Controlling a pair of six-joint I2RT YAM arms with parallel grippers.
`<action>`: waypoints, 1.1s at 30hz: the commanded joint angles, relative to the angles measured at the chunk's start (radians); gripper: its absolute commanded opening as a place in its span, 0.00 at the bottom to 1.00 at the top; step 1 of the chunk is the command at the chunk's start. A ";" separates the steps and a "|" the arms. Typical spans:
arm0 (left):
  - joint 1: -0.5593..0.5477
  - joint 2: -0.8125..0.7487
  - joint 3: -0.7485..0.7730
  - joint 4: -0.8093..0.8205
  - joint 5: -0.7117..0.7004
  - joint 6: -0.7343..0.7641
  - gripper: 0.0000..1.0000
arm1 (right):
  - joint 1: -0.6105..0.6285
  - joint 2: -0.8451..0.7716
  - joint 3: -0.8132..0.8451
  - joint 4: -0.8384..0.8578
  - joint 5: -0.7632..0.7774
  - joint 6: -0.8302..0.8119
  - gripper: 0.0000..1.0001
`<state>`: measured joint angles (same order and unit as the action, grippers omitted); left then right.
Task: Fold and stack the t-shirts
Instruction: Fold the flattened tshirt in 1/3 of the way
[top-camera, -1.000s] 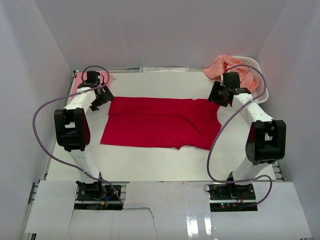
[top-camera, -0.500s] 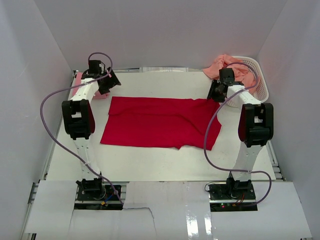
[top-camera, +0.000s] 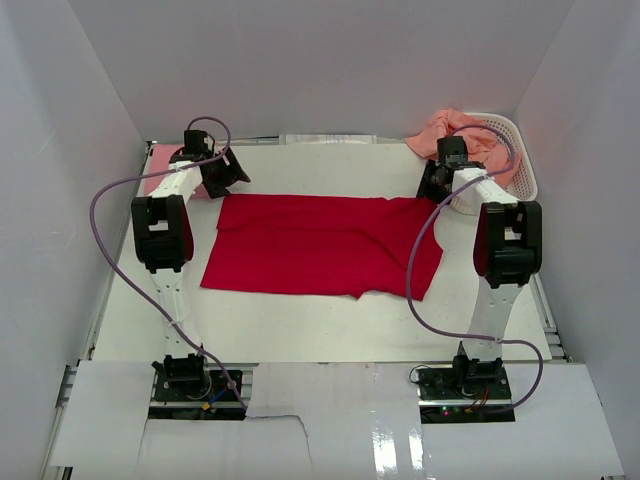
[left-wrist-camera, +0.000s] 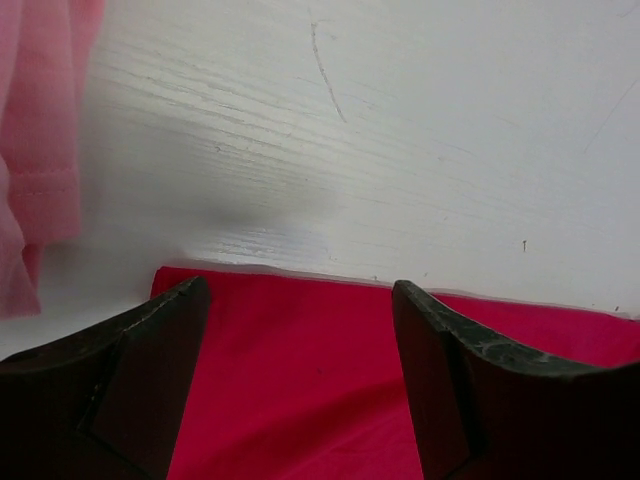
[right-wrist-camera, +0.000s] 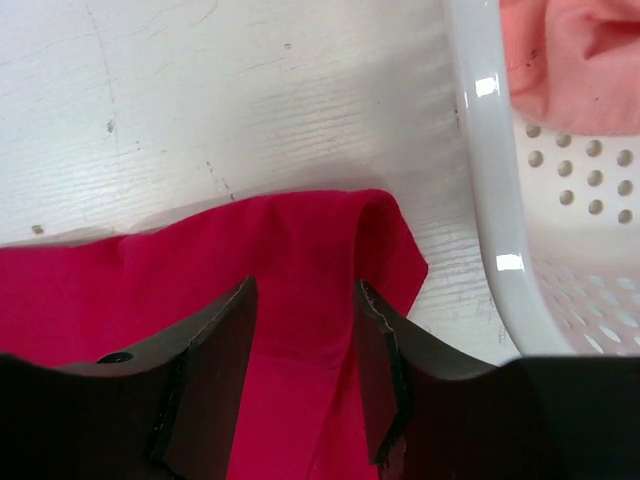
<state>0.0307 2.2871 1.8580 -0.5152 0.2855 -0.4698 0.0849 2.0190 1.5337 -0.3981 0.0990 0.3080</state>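
Reaching for both far corners of the red t-shirt (top-camera: 320, 245), spread flat mid-table, probably to fold it nearward. Over one corner: left gripper (left-wrist-camera: 298, 292), fingers released wide. At the other, beside the basket (right-wrist-camera: 480, 150): right gripper (right-wrist-camera: 306, 290) straddling a raised ridge; unclear whether pinched yet.

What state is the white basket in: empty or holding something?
Holding something: salmon-orange cloth is bunched in the basket, spilling over its rim.

Bright red t-shirt (top-camera: 320, 245), light pink t-shirt (left-wrist-camera: 40, 120), salmon-orange t-shirts (top-camera: 450, 130), white perforated basket (right-wrist-camera: 480, 150), white table (top-camera: 300, 325)
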 joint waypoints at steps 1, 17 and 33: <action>-0.003 -0.028 0.036 0.015 0.032 0.016 0.84 | -0.010 0.030 0.060 0.001 0.024 -0.009 0.50; -0.009 -0.015 0.015 0.001 -0.019 0.033 0.71 | -0.013 0.127 0.114 -0.008 0.019 -0.006 0.10; -0.009 -0.242 -0.083 0.007 -0.213 0.026 0.77 | -0.011 0.181 0.207 -0.028 -0.008 -0.006 0.08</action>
<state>0.0238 2.1815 1.7733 -0.5308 0.1192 -0.4496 0.0784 2.1815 1.6966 -0.4213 0.0994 0.3058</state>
